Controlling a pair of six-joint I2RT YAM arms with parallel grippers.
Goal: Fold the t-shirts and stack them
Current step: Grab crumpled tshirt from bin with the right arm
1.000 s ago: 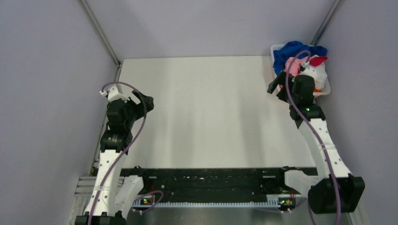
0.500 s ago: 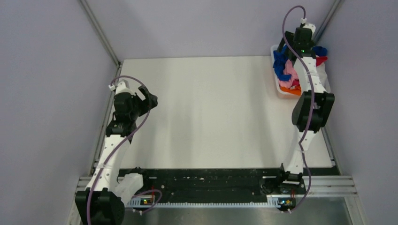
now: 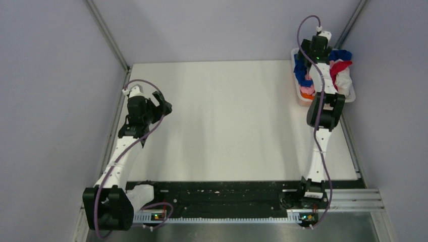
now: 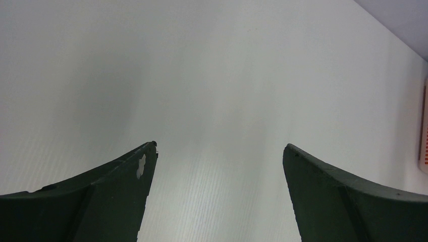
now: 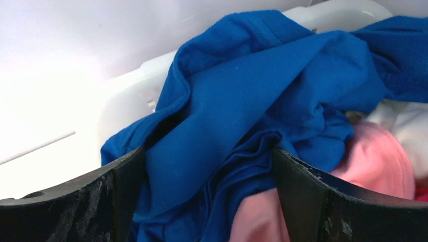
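Note:
Crumpled t-shirts fill the white basket [image 3: 350,94] at the far right. The royal blue t-shirt [image 5: 262,101] lies on top, also seen from above [image 3: 301,70]; a light pink one [image 5: 373,161] lies under it, with white [image 3: 343,79], magenta [image 3: 342,65] and orange [image 3: 307,96] ones beside. My right gripper [image 5: 209,156] is open, its jaws down on either side of a fold of the blue shirt. In the top view it is at the basket's far end [image 3: 312,55]. My left gripper [image 4: 219,148] is open and empty above the bare table [image 4: 202,75], at the left [image 3: 164,106].
The basket's white rim [image 5: 131,96] stands just left of the blue shirt. Grey walls close in the table on three sides. A black rail [image 3: 227,194] runs along the near edge. The basket's end shows at the right edge of the left wrist view [image 4: 424,146].
My right arm has swung from beside the basket up over its far end and come down onto the blue shirt. My left arm has come a little lower.

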